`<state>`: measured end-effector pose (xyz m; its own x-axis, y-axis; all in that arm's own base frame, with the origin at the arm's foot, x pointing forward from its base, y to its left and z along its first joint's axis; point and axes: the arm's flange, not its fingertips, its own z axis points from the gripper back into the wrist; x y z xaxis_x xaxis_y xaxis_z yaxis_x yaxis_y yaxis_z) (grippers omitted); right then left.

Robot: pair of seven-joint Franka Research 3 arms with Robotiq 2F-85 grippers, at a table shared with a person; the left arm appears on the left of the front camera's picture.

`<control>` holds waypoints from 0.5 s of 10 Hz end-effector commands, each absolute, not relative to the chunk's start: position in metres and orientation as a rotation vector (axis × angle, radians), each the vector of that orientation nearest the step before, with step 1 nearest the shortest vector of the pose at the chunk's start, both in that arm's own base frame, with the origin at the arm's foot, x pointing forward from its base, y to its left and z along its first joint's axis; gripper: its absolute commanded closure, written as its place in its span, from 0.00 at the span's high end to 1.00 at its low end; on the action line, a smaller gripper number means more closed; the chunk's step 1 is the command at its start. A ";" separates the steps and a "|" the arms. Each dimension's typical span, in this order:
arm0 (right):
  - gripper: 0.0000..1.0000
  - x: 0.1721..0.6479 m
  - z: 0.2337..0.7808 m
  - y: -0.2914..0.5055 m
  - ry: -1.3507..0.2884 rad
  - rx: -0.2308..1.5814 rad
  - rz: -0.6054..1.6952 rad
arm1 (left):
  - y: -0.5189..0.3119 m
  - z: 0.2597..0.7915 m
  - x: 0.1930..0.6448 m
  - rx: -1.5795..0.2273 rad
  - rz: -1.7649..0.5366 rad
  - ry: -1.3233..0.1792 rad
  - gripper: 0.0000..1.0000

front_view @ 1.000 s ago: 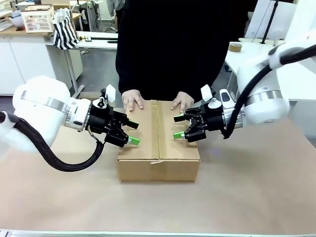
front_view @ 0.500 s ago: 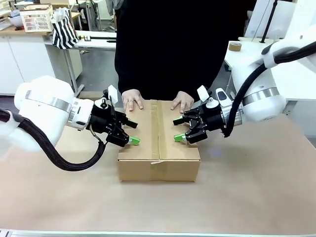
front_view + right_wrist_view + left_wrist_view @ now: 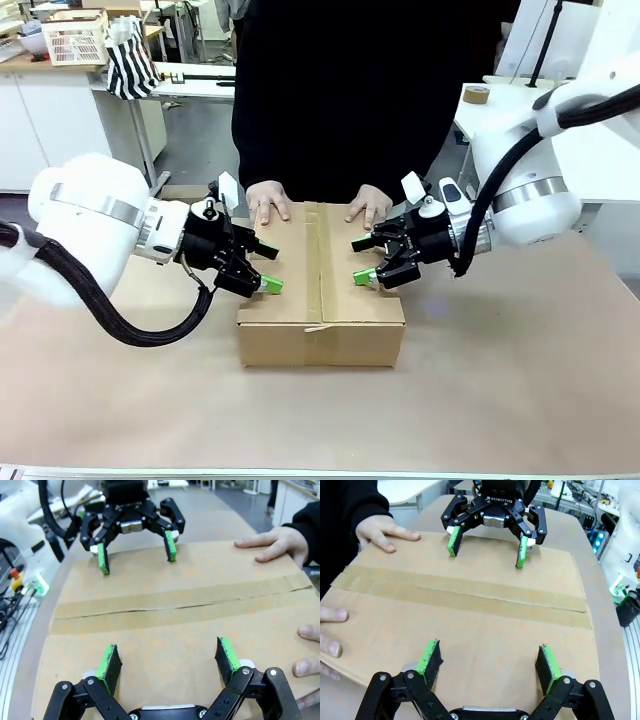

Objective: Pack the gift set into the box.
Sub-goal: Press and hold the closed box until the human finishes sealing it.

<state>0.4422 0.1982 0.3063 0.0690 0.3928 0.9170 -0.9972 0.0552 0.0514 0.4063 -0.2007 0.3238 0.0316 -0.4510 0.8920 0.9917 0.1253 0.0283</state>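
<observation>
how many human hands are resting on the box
2. Both lie flat at the far edge of the box: one hand on the flap by the left gripper, the other hand on the flap by the right gripper.

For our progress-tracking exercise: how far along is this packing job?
Done: the box is closed, tape along the seam. In hand: left gripper and right gripper, jaws open, poised at its top while the person's hands rest on the far edge. Left: unclear; contents hidden.
</observation>
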 end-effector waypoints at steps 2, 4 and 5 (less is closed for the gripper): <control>1.00 0.440 0.304 0.201 -0.914 0.900 1.301 | -0.200 0.322 0.404 -0.787 -1.301 -0.912 1.00; 1.00 0.440 0.304 0.201 -0.914 0.900 1.301 | -0.200 0.322 0.404 -0.787 -1.301 -0.912 1.00; 1.00 0.440 0.304 0.201 -0.914 0.900 1.301 | -0.200 0.322 0.404 -0.787 -1.301 -0.912 1.00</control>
<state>0.4421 0.1983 0.3064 0.0688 0.3927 0.9171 -0.9972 0.0549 0.0513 0.4062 -0.2010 0.3239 0.0313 -0.4494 0.8928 0.9919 0.1237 0.0275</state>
